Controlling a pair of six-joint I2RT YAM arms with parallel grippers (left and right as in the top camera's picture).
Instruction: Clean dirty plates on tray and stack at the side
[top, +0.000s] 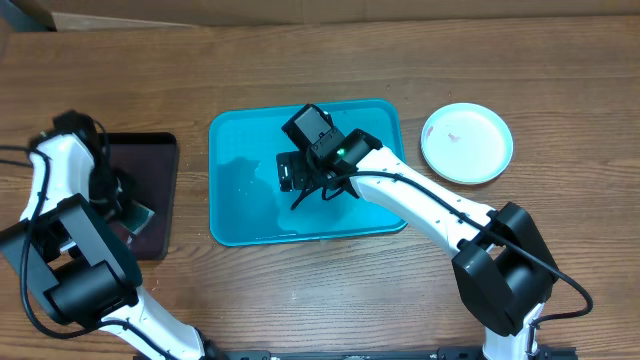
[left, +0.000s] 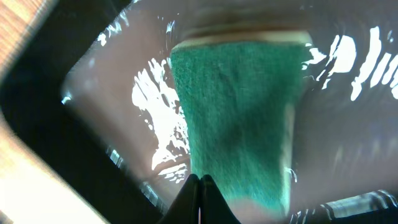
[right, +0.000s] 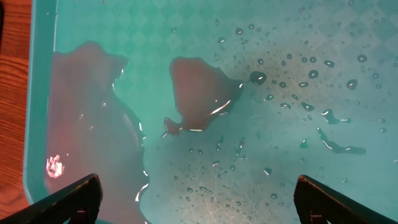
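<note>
The turquoise tray lies at the table's middle, wet, with no plate on it. My right gripper hovers over its middle. In the right wrist view it is open and empty above puddles and drops on the tray. A white plate sits on the table right of the tray. A light blue rim shows under it. The yellow-green plate is not visible. My left gripper is over the black tray. Its fingers are shut, with a green sponge lying just beyond them.
The small black tray stands at the left, wet inside, and holds the sponge. Bare wood table surrounds both trays. A cardboard edge runs along the back.
</note>
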